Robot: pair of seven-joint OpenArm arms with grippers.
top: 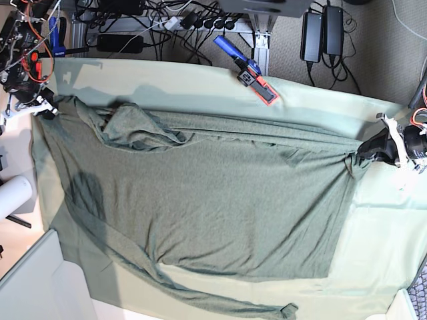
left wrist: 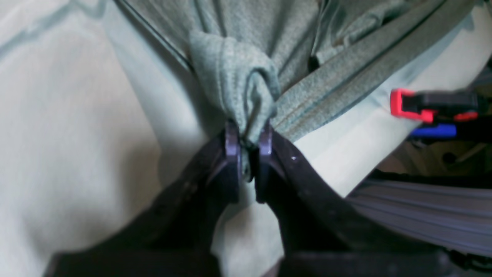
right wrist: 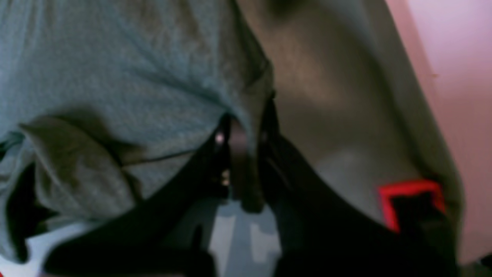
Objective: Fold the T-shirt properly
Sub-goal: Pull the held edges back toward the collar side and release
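The T-shirt (top: 213, 193), dark heathered grey-green, lies spread wide across the pale mint table sheet (top: 380, 247), with a rumpled fold near its upper left and a long strip trailing along the front edge. My left gripper (top: 360, 155) is at the shirt's right edge. In the left wrist view this left gripper (left wrist: 249, 144) is shut on a bunched knot of the T-shirt (left wrist: 238, 77). My right gripper (top: 48, 109) is at the far left corner. In the right wrist view the right gripper (right wrist: 246, 130) pinches a fold of the T-shirt (right wrist: 115, 77).
A red, black and blue clamp (top: 257, 80) holds the sheet at the far edge, and a red-tipped clamp (left wrist: 423, 105) also shows in the left wrist view. Cables and power bricks (top: 320, 30) lie beyond the table. A white roll (top: 13, 193) sits off the left side.
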